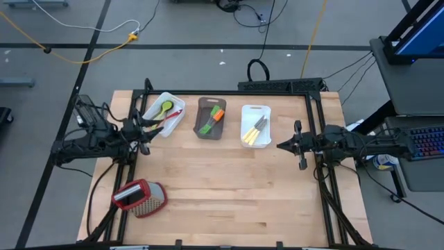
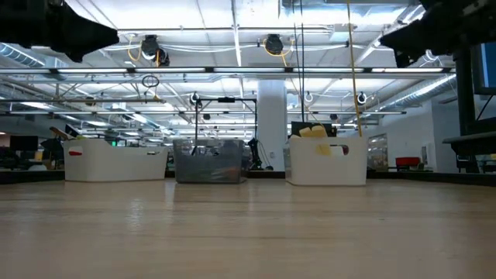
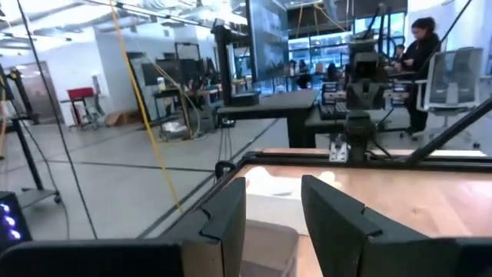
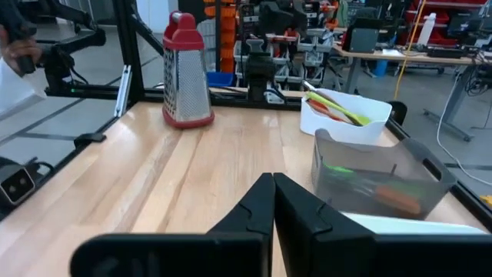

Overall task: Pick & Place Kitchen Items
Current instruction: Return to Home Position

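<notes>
The kitchen items lie in three tubs at the table's far side. A white tub (image 1: pixel 164 113) holds a green spoon and a red utensil. A dark tub (image 1: pixel 211 118) holds green and orange spatulas. A second white tub (image 1: pixel 255 126) holds pale-handled knives. My left gripper (image 1: pixel 144 137) hovers by the left white tub, open and empty, its fingers apart in the left wrist view (image 3: pixel 273 208). My right gripper (image 1: pixel 280 146) hovers to the right of the right white tub, shut and empty, as the right wrist view (image 4: pixel 274 201) shows.
A metal grater with a red top (image 1: pixel 139 196) stands at the near left and also shows in the right wrist view (image 4: pixel 184 73). The bare wooden tabletop (image 1: pixel 229 187) spreads between the arms. A person stands at a desk beyond the table (image 3: pixel 419 54).
</notes>
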Controlling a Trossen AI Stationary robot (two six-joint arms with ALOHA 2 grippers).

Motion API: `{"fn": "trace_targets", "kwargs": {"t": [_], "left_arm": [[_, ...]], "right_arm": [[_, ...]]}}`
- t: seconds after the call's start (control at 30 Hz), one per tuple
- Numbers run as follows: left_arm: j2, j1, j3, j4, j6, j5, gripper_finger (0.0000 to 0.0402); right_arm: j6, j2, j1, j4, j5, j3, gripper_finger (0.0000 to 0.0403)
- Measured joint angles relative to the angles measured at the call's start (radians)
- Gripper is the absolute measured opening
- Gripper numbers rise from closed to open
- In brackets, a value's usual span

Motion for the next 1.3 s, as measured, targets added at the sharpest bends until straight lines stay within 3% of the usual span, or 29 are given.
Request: {"fn": "trace_targets", "kwargs": {"t": [0.17,0.5,0.87,1.3], "left_arm": [[-0.027,-0.001,-0.038,-0.054,0.02,0.058,0.0131],[-0.028,0.0,-0.12,0.032,0.026,0.068,0.0131],[-0.028,0.0,-0.231,0.196,0.045,0.129,0.0131],[-0.027,0.0,-0.263,0.242,0.03,0.206,0.0131]], "right_arm": [[-0.021,-0.119,0.0,0.002,0.001,-0.092,0.0003],[0.025,-0.358,0.0,0.004,-0.002,-0.227,0.0004],[0.042,-0.356,0.0,-0.006,-0.007,-0.23,0.0004],[0.08,-0.355,0.0,0.002,-0.008,-0.266,0.0004]]}}
